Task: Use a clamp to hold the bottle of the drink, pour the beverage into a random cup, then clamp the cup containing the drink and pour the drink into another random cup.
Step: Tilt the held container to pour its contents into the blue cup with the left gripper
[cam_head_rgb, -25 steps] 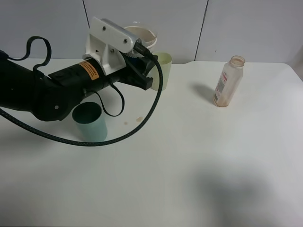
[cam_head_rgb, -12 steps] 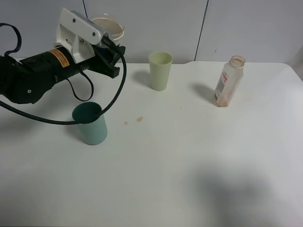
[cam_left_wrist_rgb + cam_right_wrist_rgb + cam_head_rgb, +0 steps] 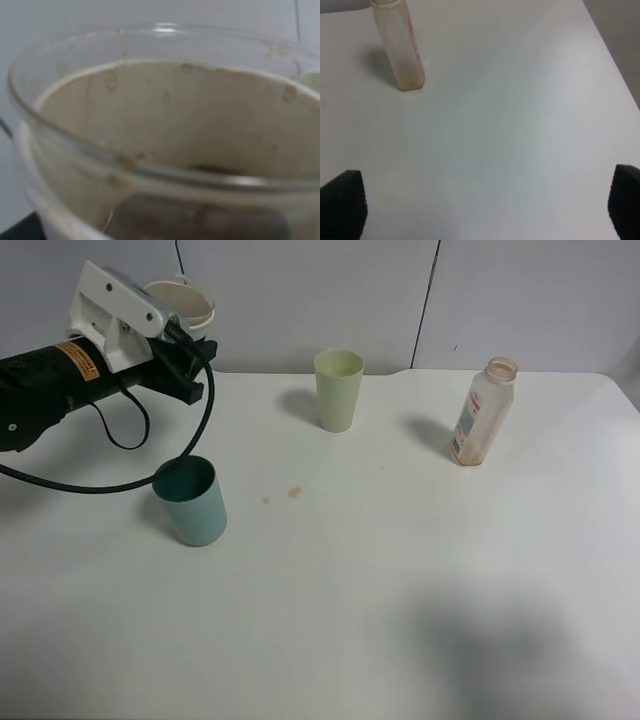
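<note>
One paper cup clamped tight in the left fingers, far left, above the worktop.
Mouth up, axis near upright; only the left wrist view shows its brown-stained inside; right fingers gape.

bottle: clear plastic | teal cup: matt plastic | table: smooth, matt white

left hand: grip on cup hidden behind housing, only the rim shows | left wrist view: cup blurred, cut by bottom and right edges | right hand: only fingertips in frame, cropped at corners | bottle: mouth partly cut off, label marks unreadable
</note>
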`<action>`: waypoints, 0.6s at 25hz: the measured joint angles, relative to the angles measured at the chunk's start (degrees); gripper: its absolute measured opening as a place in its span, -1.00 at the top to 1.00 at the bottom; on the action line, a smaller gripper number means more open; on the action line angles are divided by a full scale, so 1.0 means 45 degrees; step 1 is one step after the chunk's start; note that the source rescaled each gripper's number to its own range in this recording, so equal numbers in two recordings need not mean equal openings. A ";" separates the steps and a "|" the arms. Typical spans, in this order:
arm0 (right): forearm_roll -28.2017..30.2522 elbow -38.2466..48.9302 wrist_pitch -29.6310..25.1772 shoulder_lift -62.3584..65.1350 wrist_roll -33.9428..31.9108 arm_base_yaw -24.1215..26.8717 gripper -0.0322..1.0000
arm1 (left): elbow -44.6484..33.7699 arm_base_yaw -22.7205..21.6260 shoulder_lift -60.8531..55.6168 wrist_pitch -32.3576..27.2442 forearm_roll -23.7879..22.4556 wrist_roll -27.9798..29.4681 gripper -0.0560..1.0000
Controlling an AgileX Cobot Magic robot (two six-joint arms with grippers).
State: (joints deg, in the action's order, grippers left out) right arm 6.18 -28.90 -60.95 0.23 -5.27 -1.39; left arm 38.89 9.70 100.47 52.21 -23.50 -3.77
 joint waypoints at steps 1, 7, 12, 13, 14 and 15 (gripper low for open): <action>0.0000 0.0000 0.0000 0.0000 0.0000 0.0000 -1.00 | -0.0153 -0.0217 -0.0042 0.0064 -0.0067 0.0020 0.87; 0.0000 0.0000 0.0000 0.0000 0.0000 0.0000 -1.00 | -0.1160 -0.1603 -0.0495 0.0436 -0.0773 0.0055 0.87; 0.0000 0.0000 0.0000 0.0000 0.0000 0.0000 -1.00 | -0.1561 -0.2783 -0.0741 0.0947 -0.1537 0.0066 0.87; 0.0000 0.0000 0.0000 0.0000 0.0000 0.0000 -1.00 | -0.1684 -0.2914 -0.0741 0.1039 -0.1694 0.0066 0.87; 0.0000 0.0000 0.0000 0.0000 0.0000 0.0000 -1.00 | -0.1784 -0.3029 -0.0741 0.1085 -0.1809 0.0066 0.87; 0.0000 0.0000 0.0000 0.0000 0.0000 0.0000 -1.00 | -0.1893 -0.3136 -0.0741 0.1180 -0.1907 0.0066 0.87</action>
State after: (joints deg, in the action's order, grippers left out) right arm 6.18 -28.90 -60.95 0.23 -5.27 -1.39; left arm 30.37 -4.41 97.14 57.51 -32.08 -3.47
